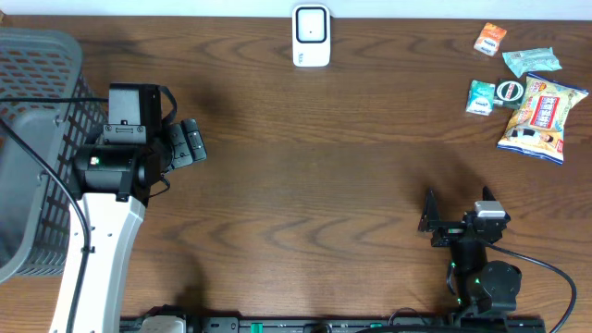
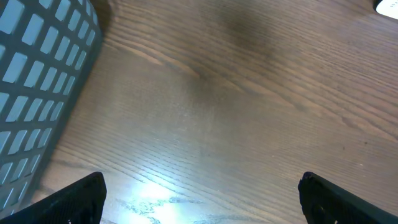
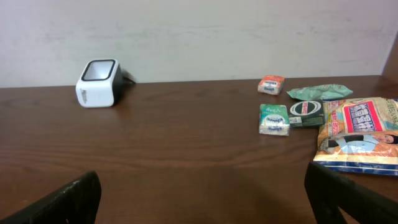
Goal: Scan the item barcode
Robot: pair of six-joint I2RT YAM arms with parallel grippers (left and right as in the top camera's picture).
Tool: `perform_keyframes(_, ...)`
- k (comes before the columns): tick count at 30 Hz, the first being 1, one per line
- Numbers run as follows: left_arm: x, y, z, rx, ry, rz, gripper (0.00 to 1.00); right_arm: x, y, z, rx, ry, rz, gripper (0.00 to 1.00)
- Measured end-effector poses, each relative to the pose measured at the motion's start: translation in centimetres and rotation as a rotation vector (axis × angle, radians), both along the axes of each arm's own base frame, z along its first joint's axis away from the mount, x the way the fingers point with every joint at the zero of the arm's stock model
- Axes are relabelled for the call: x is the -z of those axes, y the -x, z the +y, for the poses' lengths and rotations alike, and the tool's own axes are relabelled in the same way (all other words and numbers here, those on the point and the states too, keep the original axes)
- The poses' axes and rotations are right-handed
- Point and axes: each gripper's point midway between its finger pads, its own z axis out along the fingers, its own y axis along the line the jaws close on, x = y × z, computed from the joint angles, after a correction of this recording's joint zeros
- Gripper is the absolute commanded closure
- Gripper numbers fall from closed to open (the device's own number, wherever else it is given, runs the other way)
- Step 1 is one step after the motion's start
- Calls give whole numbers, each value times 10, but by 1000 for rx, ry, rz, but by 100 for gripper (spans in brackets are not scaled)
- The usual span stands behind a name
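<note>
Spread wide and holding nothing, the right gripper (image 3: pixel 202 190) sits low near the table's (image 3: pixel 186 143) front edge, facing the white barcode scanner (image 3: pixel 99 83) and, far right, the snack bag (image 3: pixel 360 140) among small packets (image 3: pixel 274 118). Left gripper (image 2: pixel 202 190), fingers likewise apart, hovers over the wood just beside the grey mesh basket (image 2: pixel 37 81).

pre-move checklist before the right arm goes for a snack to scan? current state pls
1. The right end effector open, empty: ok.
2. The left end effector open, empty, beside the basket: ok.
3. The scanner upright, nothing in front of it: ok.
4. Bare table between the right end effector and the chip bag: ok.
5. Chip bag free of neighbours: not ok, the dark packet appears to touch it.
6. Barcode position on chip bag: cannot tell.
</note>
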Motion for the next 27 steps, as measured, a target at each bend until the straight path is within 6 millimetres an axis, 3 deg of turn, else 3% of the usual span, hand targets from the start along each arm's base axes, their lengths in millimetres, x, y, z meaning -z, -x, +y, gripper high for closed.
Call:
perform_keyframes(21,2,1,-3,9,13,0,2,0,0,0,0,0,0,1)
perform_keyframes(27,12,9,-13,127,11,-92,2,0,0,0,2,0,0,1)
